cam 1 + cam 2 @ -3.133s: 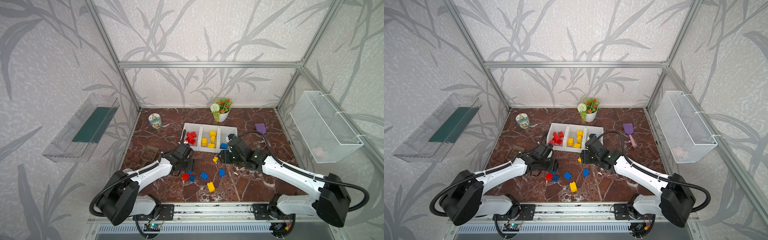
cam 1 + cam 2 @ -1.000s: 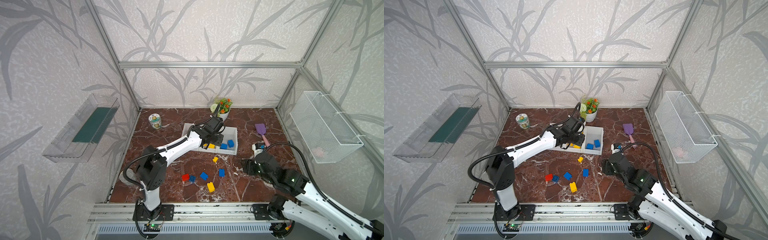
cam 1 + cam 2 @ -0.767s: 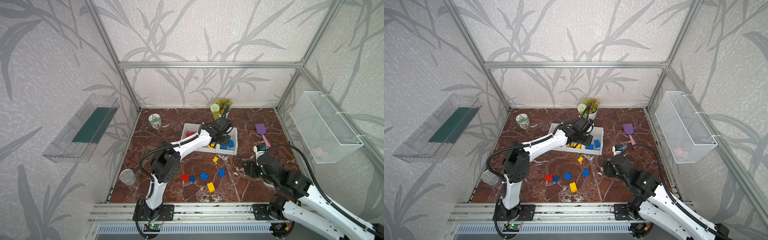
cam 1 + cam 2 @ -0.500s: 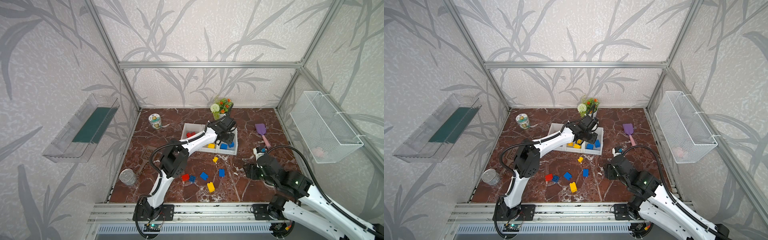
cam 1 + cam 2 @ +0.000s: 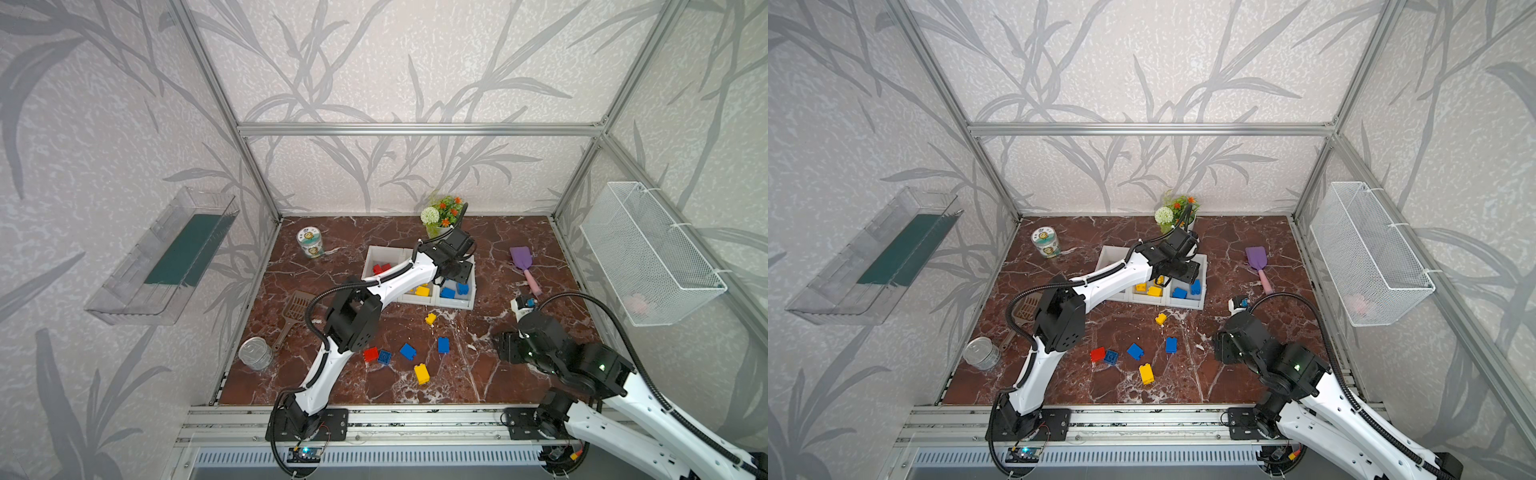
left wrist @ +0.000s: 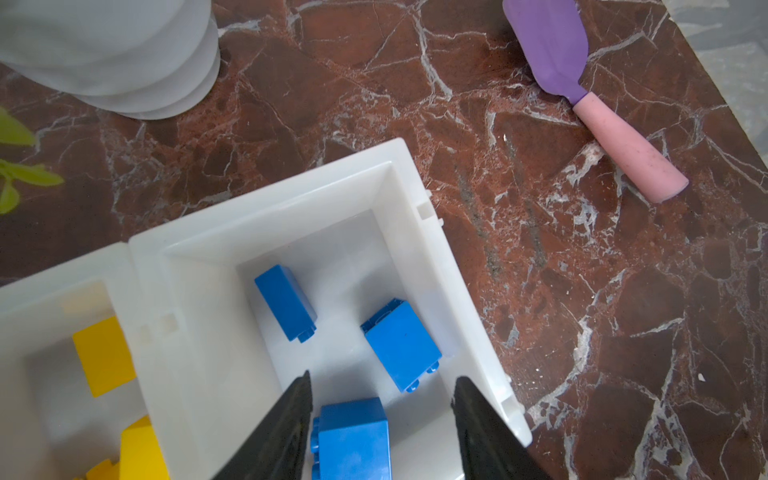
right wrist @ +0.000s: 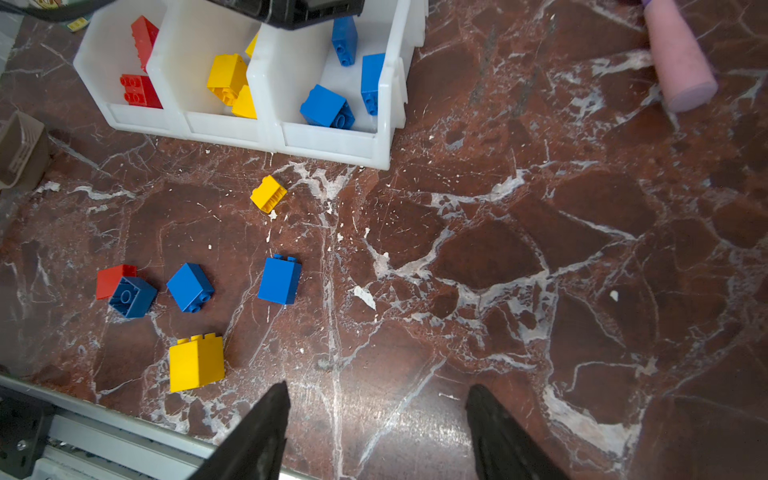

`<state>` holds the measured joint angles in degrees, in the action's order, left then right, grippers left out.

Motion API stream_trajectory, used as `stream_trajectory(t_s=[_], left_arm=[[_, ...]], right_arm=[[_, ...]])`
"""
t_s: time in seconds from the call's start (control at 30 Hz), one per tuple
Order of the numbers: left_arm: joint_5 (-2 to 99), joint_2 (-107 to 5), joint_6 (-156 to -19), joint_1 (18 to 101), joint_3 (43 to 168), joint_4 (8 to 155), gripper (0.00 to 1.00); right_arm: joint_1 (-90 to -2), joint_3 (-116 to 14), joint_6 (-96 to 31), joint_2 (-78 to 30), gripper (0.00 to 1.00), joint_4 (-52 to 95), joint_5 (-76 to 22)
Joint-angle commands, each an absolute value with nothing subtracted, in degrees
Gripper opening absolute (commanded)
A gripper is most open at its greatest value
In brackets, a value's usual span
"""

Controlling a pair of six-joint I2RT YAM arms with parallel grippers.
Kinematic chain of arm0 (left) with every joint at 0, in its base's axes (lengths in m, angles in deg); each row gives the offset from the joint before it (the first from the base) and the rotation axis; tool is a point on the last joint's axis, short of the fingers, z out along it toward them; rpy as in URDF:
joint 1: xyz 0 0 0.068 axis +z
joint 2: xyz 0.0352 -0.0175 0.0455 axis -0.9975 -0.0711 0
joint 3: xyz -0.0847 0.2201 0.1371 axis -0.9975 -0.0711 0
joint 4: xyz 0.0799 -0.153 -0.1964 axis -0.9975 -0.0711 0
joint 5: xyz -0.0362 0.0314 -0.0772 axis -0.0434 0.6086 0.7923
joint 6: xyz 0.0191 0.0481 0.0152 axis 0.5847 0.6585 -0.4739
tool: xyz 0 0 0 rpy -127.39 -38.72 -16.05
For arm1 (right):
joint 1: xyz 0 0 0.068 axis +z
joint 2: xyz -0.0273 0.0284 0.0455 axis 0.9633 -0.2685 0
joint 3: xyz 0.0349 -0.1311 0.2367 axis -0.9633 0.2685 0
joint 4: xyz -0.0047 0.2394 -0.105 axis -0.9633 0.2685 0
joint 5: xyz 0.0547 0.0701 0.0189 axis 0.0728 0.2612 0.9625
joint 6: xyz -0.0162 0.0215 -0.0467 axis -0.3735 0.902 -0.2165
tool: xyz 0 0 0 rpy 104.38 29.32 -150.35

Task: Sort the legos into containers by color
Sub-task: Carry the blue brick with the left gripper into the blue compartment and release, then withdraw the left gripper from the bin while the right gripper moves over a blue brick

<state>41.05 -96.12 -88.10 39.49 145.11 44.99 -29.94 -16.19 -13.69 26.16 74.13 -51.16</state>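
Bright, even, diffuse light; soft faint shadows; top views sharp; close white pot (image 6: 124, 62) blurred.

Top views look down from high front; close wrist views share the containers (image 7: 332, 145).

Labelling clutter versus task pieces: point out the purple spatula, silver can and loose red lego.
purple spatula (image 5: 520, 257): in a top view, its blade.
silver can (image 5: 254, 351): in a top view, its top.
loose red lego (image 7: 107, 280): right wrist view, its upper face.
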Motion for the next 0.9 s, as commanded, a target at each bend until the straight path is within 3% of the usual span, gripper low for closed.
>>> stream_trajectory(t_s=[0.0, 0.17, 0.4, 0.87], left_arm=[[41.74, -88.81, -85.13, 39.43, 141.41, 42.7, 0.58], [33.51, -76.95, -85.39, 40.07, 128.11, 42.92, 0.61], [31.5, -60.27, -92.42, 42.32, 102.79, 57.27, 0.63], [35.69, -45.5, -92.78, 51.84, 85.8, 57.47, 0.64]], right_arm=[[-30.22, -15.61, -17.3, 24.64, 0.69, 70.7, -54.53], [-30.22, -15.26, -14.77, 19.21, 0.69, 63.6, -53.72], [-28.99, -17.79, -12.48, 10.27, 0.68, 61.66, -46.94], [-18.77, -23.71, -4.07, -9.98, 0.67, 58.49, -49.93]])
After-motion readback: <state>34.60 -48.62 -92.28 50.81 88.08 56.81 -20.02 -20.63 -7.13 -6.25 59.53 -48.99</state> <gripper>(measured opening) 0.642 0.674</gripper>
